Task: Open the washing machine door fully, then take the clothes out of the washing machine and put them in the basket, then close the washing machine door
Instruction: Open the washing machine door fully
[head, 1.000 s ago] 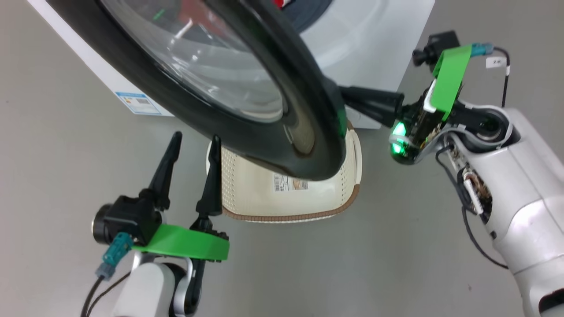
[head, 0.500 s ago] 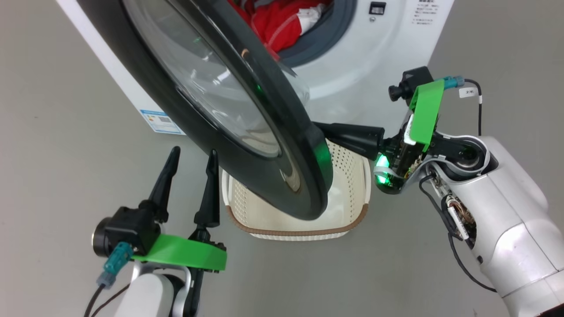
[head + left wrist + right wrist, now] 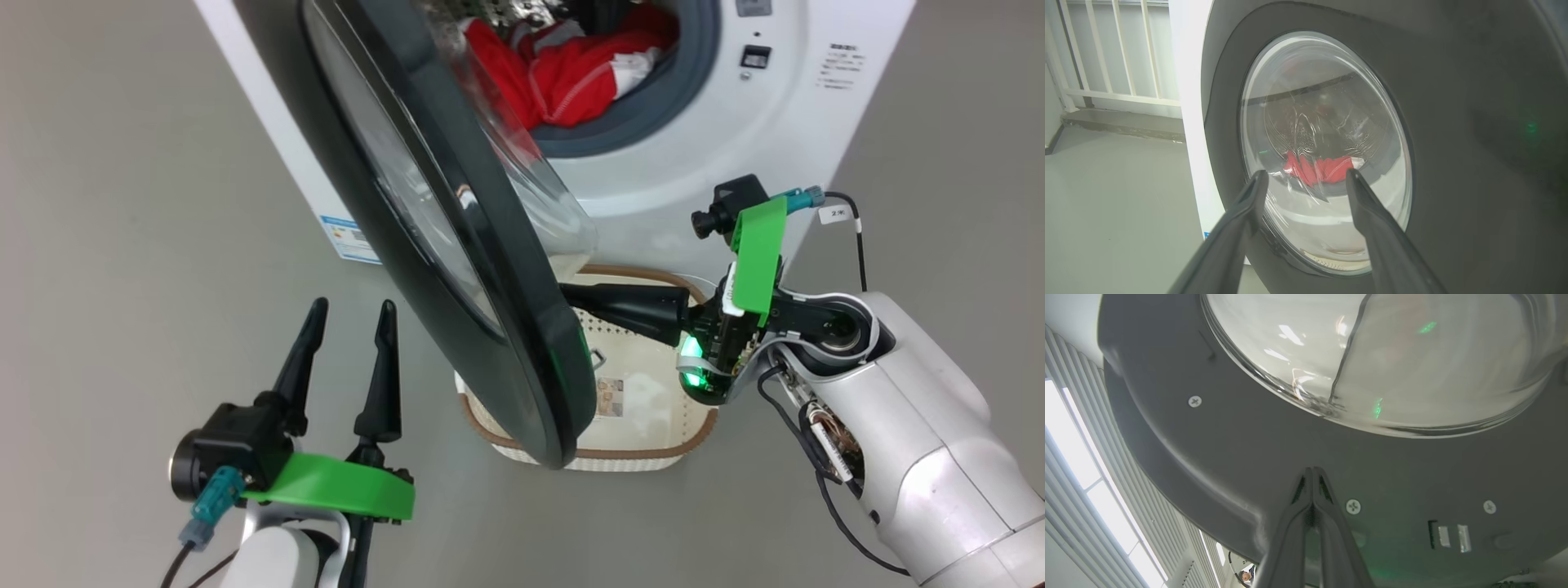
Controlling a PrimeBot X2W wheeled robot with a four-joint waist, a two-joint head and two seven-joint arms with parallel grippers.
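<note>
The left fingers (image 3: 380, 367) stand low at the robot's left, spread wide and holding nothing, their tips pointing toward the outer face of the washing machine door (image 3: 522, 343). In the left wrist view they frame the door's clear glass, and the red fabric shows through it between them.

The right fingers (image 3: 629, 306) are clenched together on nothing and reach sideways over the basket (image 3: 653, 412). Their tips pass behind the door's lower edge. In the right wrist view the closed tips lie at the dark inner rim just below the bulging glass bowl; I cannot tell whether they touch it.

The door stands partly open, swung out from the washing machine (image 3: 718, 155), with its black rim hanging in front of the basket in the head view. The basket sits on the grey floor (image 3: 122, 245) just before the machine, under the opening, its paper label visible on the base.

Farther back, the clothes (image 3: 571, 73) lie in the drum's mouth, red with white trim, resting against the grey ring seal.
</note>
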